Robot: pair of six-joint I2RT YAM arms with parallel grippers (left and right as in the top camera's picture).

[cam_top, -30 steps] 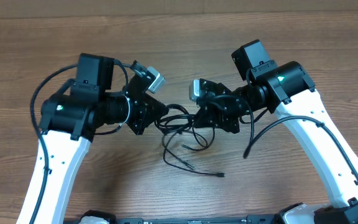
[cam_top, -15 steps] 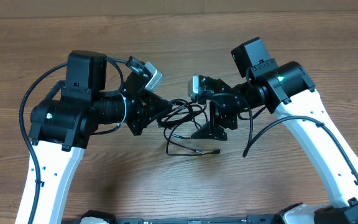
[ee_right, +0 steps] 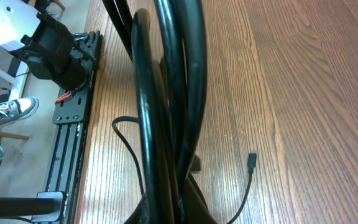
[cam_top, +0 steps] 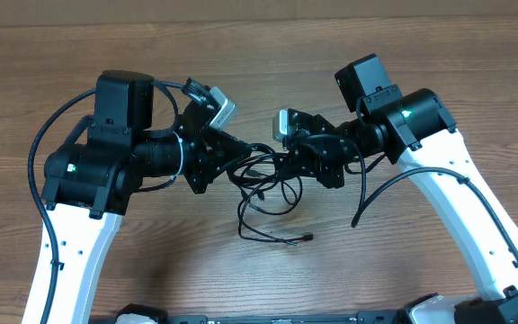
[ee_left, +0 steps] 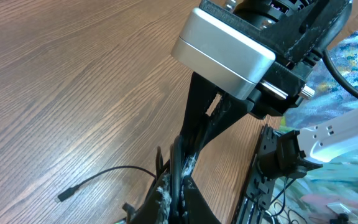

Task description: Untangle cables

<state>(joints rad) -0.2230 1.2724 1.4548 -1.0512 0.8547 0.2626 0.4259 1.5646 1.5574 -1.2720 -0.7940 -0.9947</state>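
Overhead, I saw the cables (cam_top: 263, 196) hanging as one knot of loops over the middle of the table (cam_top: 259, 54), strung between the two arms. A loose tail ran toward the near edge and ended in a plug (cam_top: 308, 238) hanging above the wood. The left pincer (cam_top: 239, 165) was pressed together on strands at the left side of the knot, and the left wrist view showed those strands running from its tips toward the other arm. The right pincer (cam_top: 287, 166) was likewise pressed together on strands at the right side. Its wrist view showed several black strands bunched close before the lens, so I could not tell how many it pinched. I judged the step in hand to be drawing the two holds apart to open the loops. To do that well, I reckoned the pull should be slow and level, with an eye on whether loops slid free or cinched tighter. If the right hold had taken more than one strand, pulling would likely tighten the knot, and a grip on a single strand would serve better. The plug, one of the ends I could see, seemed worth feeding back through a loop.
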